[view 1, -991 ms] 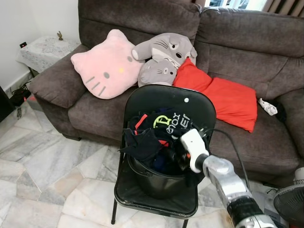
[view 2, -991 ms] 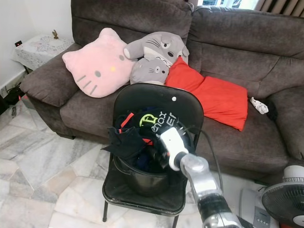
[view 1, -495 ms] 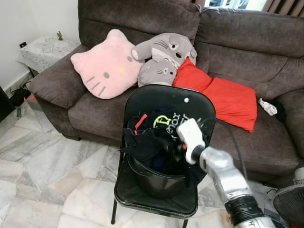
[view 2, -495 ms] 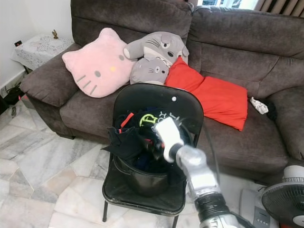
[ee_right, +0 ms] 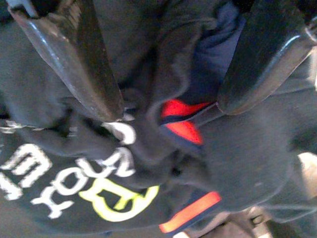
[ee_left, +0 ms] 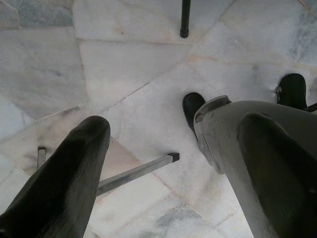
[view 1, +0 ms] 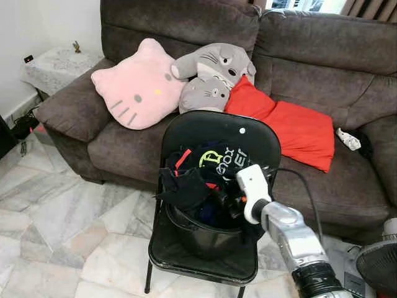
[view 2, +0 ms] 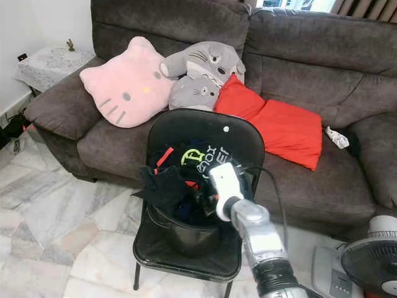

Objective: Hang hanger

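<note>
Marble floor [ee_left: 148, 64]; right hand [ee_right: 168, 106], fingers spread, sits directly over the clothes [view 1: 201, 177]; hanger seemingly buried.

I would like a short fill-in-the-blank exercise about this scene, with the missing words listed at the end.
1. The black bucket full of clothes stands on a folding ____.
2. The right gripper hovers over the clothes with its fingers ____.
3. The pink cushion lies on the ____.
4. Beside the grey plush toys lies a ____ cushion.

Missing words: chair; open; sofa; red
</note>
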Robot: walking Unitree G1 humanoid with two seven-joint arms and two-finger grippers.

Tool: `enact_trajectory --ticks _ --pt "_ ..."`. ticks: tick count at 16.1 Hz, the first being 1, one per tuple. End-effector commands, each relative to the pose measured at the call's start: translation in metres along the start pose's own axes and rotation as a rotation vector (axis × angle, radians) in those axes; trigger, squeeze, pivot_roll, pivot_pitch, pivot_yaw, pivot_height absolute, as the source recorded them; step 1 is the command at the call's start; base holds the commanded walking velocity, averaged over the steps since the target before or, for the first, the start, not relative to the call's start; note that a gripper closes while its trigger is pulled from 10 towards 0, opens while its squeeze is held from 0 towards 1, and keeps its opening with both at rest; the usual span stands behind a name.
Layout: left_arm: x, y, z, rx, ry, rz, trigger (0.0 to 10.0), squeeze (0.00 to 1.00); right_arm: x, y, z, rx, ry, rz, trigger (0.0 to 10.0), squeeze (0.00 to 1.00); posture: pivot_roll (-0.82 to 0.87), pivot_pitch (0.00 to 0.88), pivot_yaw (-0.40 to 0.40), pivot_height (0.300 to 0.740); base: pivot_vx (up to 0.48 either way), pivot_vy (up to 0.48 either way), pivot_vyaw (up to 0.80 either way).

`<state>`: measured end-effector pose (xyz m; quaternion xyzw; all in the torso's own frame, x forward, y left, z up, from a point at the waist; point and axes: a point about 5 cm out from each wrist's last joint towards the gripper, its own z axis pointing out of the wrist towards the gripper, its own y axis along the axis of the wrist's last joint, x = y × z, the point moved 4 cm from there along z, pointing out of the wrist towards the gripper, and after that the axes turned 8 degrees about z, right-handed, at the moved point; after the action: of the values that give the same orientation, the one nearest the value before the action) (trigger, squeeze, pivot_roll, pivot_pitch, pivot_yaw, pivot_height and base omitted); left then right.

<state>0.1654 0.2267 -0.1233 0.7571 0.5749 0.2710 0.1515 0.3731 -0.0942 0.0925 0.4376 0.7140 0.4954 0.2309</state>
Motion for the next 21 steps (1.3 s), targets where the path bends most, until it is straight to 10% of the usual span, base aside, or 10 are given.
enact_trajectory --ticks 1,3,5,6,7,8,14,15,16,21 --pt "-0.015 -0.015 -0.003 0.053 -0.047 0.005 10.0 0.0 0.0 -0.014 0.001 0.045 0.005 0.028 10.0 0.0 -0.07 0.128 -0.073 0.74 0.0 0.0 0.0" --pt "-0.015 -0.016 -0.003 0.057 -0.047 0.006 10.0 0.0 -0.001 -0.019 0.003 0.053 0.016 0.047 10.0 0.0 -0.07 0.129 -0.073 0.74 0.0 0.0 0.0" --pt "-0.015 -0.017 -0.004 0.058 -0.048 0.005 10.0 0.0 -0.003 -0.026 0.005 0.076 0.018 0.046 6.9 0.0 -0.07 0.128 -0.076 0.74 0.0 0.0 0.0" --pt "-0.016 -0.017 -0.004 0.058 -0.048 0.004 10.0 0.0 -0.004 -0.028 0.006 0.082 0.014 0.048 0.0 0.0 -0.07 0.128 -0.076 0.74 0.0 0.0 0.0" --pt "-0.016 -0.018 -0.004 0.058 -0.048 0.003 10.0 0.0 -0.004 -0.028 0.007 0.084 0.011 0.049 0.0 0.0 -0.07 0.128 -0.076 0.74 0.0 0.0 0.0" --pt "-0.016 -0.019 -0.004 0.058 -0.048 0.003 10.0 0.0 -0.009 -0.031 0.008 0.091 -0.014 0.039 10.0 0.0 -0.06 0.125 -0.076 0.74 0.0 0.0 0.0" --pt "-0.02 -0.017 -0.004 0.049 -0.05 0.009 10.0 0.0 -0.01 -0.02 0.013 -0.007 -0.01 0.052 10.0 0.0 -0.05 0.115 -0.074 0.74 0.0 0.0 0.0" --pt "-0.02 -0.016 -0.004 0.048 -0.05 0.01 10.0 0.0 -0.009 -0.02 0.014 -0.002 -0.003 0.047 8.7 0.0 -0.05 0.112 -0.074 0.74 0.0 0.0 0.0" --pt "-0.019 -0.017 -0.004 0.047 -0.05 0.012 10.0 0.0 -0.009 -0.022 0.015 0.013 -0.001 0.046 0.0 0.0 -0.05 0.111 -0.074 0.74 0.0 0.0 0.0" --pt "-0.016 -0.019 -0.005 0.044 -0.05 0.015 10.0 0.0 -0.006 -0.033 0.017 0.056 0.018 0.026 0.4 0.0 -0.05 0.113 -0.074 0.74 0.0 0.0 0.0"
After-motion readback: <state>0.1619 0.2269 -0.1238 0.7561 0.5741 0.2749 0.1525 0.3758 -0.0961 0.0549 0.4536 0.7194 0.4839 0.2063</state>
